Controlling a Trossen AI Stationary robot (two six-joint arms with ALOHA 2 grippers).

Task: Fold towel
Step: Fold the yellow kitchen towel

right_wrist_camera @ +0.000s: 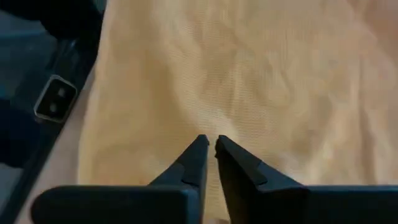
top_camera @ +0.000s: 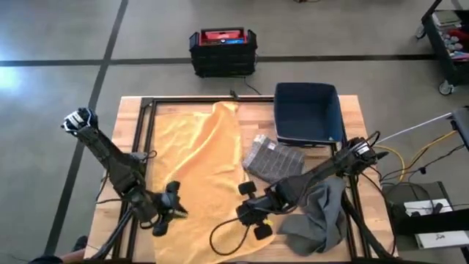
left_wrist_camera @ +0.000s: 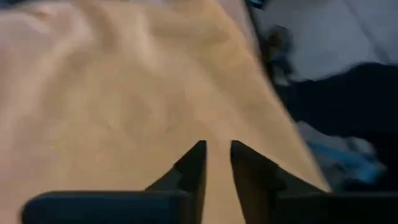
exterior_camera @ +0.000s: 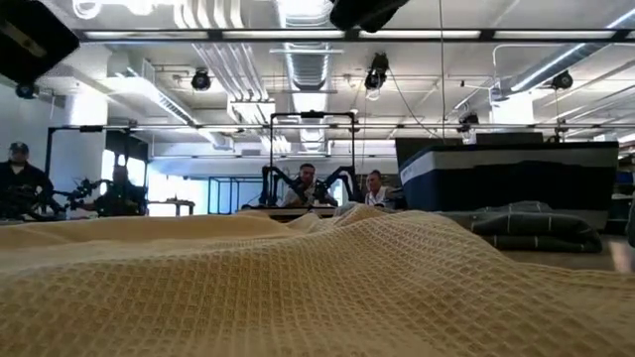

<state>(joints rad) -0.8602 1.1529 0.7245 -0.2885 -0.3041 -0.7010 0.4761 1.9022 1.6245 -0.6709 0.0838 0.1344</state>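
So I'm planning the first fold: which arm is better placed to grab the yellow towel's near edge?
Probably either. The left gripper and right gripper both sit over the towel near its front edge, one toward each side, so a two-arm grasp looks natural.

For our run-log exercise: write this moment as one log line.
yellow waffle-weave towel: spread on table, not yet folded | left tool: over towel's near left part | right tool: over near right edge
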